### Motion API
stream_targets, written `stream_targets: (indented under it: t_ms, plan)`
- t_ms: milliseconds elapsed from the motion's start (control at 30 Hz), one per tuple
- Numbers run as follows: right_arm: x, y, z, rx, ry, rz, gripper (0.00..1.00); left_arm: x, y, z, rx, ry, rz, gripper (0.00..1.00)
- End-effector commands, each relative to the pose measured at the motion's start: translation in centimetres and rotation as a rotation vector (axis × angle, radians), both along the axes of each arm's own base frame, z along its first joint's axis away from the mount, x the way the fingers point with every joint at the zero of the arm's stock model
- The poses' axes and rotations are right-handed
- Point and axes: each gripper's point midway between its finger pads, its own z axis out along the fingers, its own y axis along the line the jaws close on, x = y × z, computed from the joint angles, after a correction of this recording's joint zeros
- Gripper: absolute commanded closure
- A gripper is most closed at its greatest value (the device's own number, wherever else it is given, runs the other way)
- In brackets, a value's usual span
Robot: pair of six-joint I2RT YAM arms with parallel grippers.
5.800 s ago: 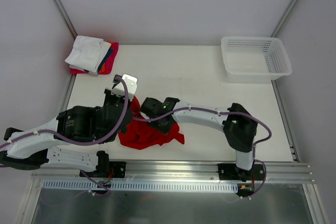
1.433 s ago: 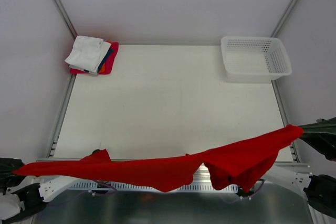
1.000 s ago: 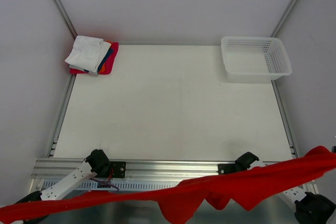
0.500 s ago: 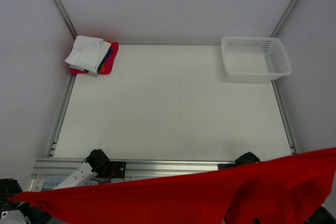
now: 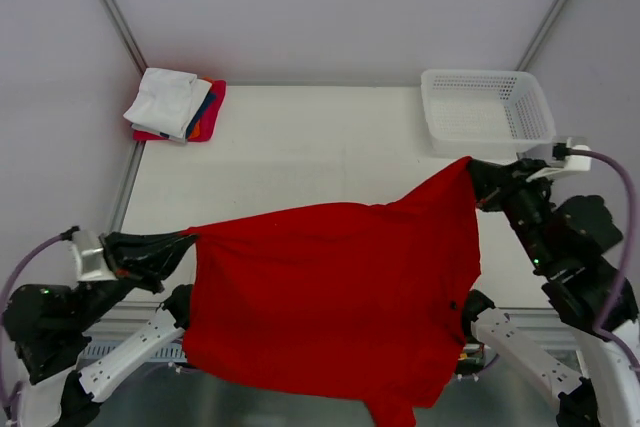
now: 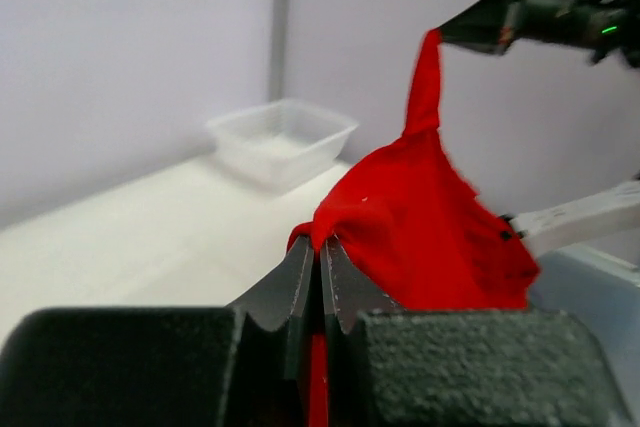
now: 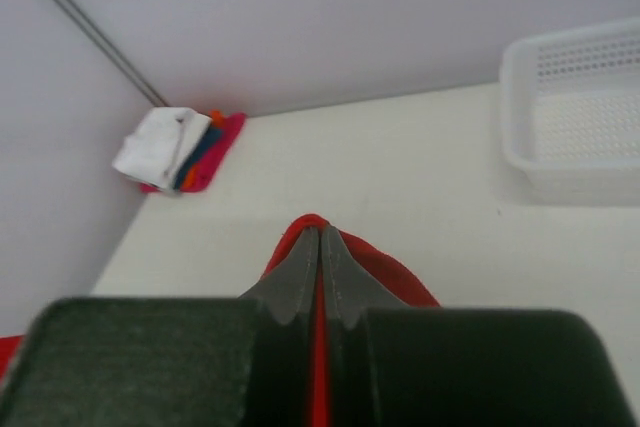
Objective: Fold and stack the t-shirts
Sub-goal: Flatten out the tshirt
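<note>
A bright red t-shirt (image 5: 335,297) hangs spread in the air over the table's near half, held by two corners. My left gripper (image 5: 188,240) is shut on its left corner, the cloth pinched between the fingertips (image 6: 321,244). My right gripper (image 5: 471,169) is shut on the right corner, higher and farther back, with red cloth (image 7: 318,225) showing between the jaws. The shirt's lower part drapes past the table's front rail. A stack of folded t-shirts (image 5: 176,105), white on top with blue, orange and pink-red beneath, lies at the back left corner.
A white plastic mesh basket (image 5: 487,112) stands at the back right corner, close behind my right gripper. Metal frame posts (image 5: 108,7) run along both back corners. The white table (image 5: 320,147) lies bare between stack and basket.
Both arms have swung the shirt forward from the table's front edge. It now hangs spread over the table, the right corner raised near the basket.
</note>
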Motion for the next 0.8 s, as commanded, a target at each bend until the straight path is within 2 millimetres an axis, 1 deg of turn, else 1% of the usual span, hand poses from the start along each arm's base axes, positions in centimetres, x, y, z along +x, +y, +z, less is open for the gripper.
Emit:
stream_targets:
  t_ms: [0, 33, 67, 100, 133, 167, 200, 233, 267, 300, 333, 367, 400, 433, 500, 533, 600, 633, 667, 733, 767]
  plan:
    - [2.9, -0.8, -2.8, -0.065, -0.002, -0.117, 1.0, 5.1, 1.4, -3.0, 0.048, 0.066, 0.255, 1.0]
    - [3.5, -0.3, -3.7, -0.072, 0.008, -0.111, 1.0, 6.1, 1.2, -3.7, 0.069, 0.087, 0.288, 1.0]
    - [4.1, 0.1, -4.1, -0.069, 0.008, -0.11, 1.0, 7.3, 0.8, -5.2, 0.1, 0.12, 0.32, 1.0]
    - [5.0, 0.5, -6.3, -0.095, 0.048, -0.112, 1.0, 8.5, 0.7, -6.2, 0.128, 0.154, 0.367, 1.0]
    - [5.4, 0.8, -6.6, -0.094, 0.049, -0.112, 1.0, 9.3, 0.5, -7.0, 0.154, 0.169, 0.39, 1.0]
    - [5.8, 1.0, -7.4, -0.104, 0.064, -0.113, 1.0, 10.3, 0.1, -8.6, 0.19, 0.195, 0.416, 1.0]
    - [6.2, 1.1, -7.9, -0.113, 0.074, -0.119, 1.0, 11.5, 0.0, -9.3, 0.207, 0.211, 0.463, 1.0]
    - [6.9, 1.5, -9.0, -0.125, 0.091, -0.122, 1.0, 12.3, 0.0, -10.1, 0.236, 0.212, 0.497, 1.0]
    - [7.1, 1.6, -9.4, -0.133, 0.098, -0.121, 1.0, 13.4, -0.3, -12.2, 0.278, 0.233, 0.534, 1.0]
    - [7.4, 1.7, -9.8, -0.145, 0.1, -0.122, 1.0, 14.4, -0.2, -12.1, 0.277, 0.213, 0.582, 1.0]
    - [8.0, 2.0, -10.6, -0.157, 0.11, -0.122, 1.0, 15.0, -0.4, -12.7, 0.296, 0.216, 0.599, 1.0]
    - [8.2, 2.1, -10.9, -0.167, 0.114, -0.122, 1.0, 15.5, -0.3, -13.3, 0.312, 0.226, 0.625, 1.0]
    - [8.7, 2.1, -11.5, -0.189, 0.126, -0.138, 1.0, 16.8, -0.1, -14.2, 0.345, 0.265, 0.694, 1.0]
    - [9.0, 2.0, -11.7, -0.198, 0.132, -0.148, 1.0, 17.0, 0.4, -13.7, 0.321, 0.264, 0.728, 1.0]
    - [9.6, 1.9, -12.3, -0.233, 0.142, -0.164, 1.0, 18.1, 0.1, -14.5, 0.369, 0.278, 0.768, 1.0]
    - [10.1, 2.0, -12.8, -0.246, 0.158, -0.178, 1.0, 18.7, 0.1, -14.1, 0.35, 0.274, 0.797, 1.0]
    - [10.8, 2.0, -13.6, -0.29, 0.171, -0.182, 1.0, 19.7, -0.6, -14.6, 0.383, 0.268, 0.813, 1.0]
    - [11.1, 2.1, -14.0, -0.309, 0.181, -0.186, 1.0, 20.2, -0.9, -13.9, 0.348, 0.256, 0.821, 1.0]
    - [11.5, 2.3, -14.7, -0.331, 0.201, -0.184, 1.0, 20.9, -1.3, -14.3, 0.361, 0.266, 0.837, 1.0]
    - [12.0, 2.4, -15.1, -0.35, 0.211, -0.183, 1.0, 21.8, -1.6, -14.2, 0.341, 0.275, 0.856, 1.0]
    - [12.2, 2.5, -15.2, -0.352, 0.208, -0.183, 1.0, 22.3, -1.8, -13.6, 0.312, 0.27, 0.865, 1.0]
